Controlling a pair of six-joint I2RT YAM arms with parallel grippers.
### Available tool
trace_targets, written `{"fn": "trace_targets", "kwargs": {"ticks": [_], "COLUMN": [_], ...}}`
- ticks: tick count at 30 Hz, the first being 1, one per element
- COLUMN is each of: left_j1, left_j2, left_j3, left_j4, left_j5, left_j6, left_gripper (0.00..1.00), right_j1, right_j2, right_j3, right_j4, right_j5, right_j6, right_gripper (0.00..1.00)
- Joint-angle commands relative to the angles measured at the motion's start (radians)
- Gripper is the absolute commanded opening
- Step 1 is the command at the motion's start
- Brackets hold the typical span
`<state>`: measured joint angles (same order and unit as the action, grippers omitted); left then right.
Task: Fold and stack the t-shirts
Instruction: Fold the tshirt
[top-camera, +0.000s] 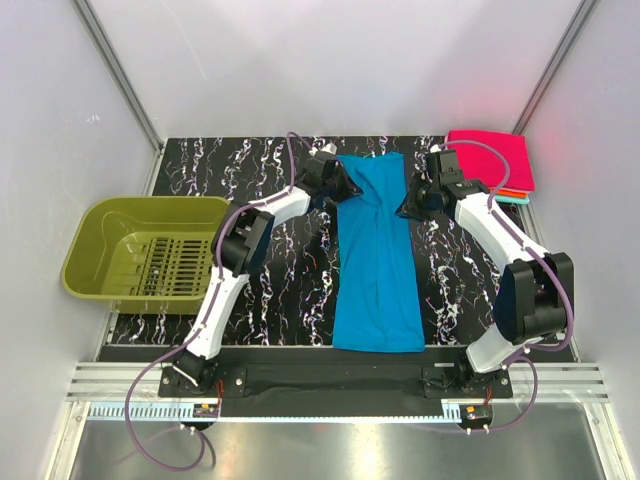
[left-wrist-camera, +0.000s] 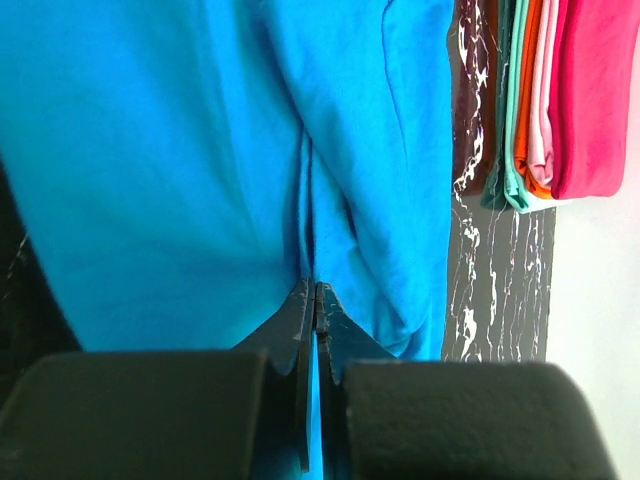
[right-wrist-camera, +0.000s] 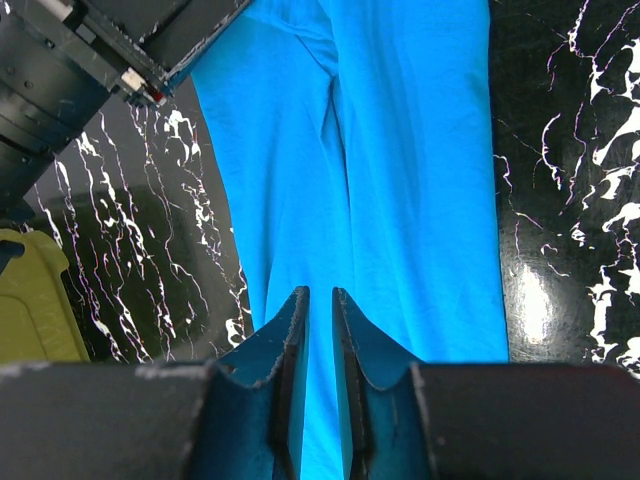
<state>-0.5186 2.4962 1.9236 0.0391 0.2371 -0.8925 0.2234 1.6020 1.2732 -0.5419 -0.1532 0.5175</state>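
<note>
Stack of folded t-shirts (top-camera: 493, 160), magenta on top, lies far right of the basket (top-camera: 120, 255) — done. Blue t-shirt (top-camera: 375, 260) lies between basket and stack on the bench (top-camera: 280, 290), a long strip, judged half folded — jaws of left gripper (top-camera: 350, 187) pinch its far end.

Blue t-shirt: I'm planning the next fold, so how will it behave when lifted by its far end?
Probably floppy: the blue t-shirt creases toward the left pincer. Likely light, draping rather than holding shape, since it lies thin and flat.
</note>
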Motion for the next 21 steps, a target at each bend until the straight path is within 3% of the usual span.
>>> {"fn": "trace_targets", "kwargs": {"ticks": [1, 21], "left_j1": [0.012, 0.029], "left_j2": [-0.105, -0.195], "left_j3": [-0.034, -0.147], "left_j4": [0.088, 0.097], "left_j5": [-0.022, -0.064], "left_j6": [-0.022, -0.008], "left_gripper": [0.00, 0.00], "right_j1": [-0.007, -0.007], "right_j2": [-0.036, -0.048], "right_j3": [0.000, -0.014], "right_j4": [0.043, 0.056], "right_j5": [-0.025, -0.037], "right_j6": [0.007, 0.033], "right_gripper": [0.22, 0.22]}}
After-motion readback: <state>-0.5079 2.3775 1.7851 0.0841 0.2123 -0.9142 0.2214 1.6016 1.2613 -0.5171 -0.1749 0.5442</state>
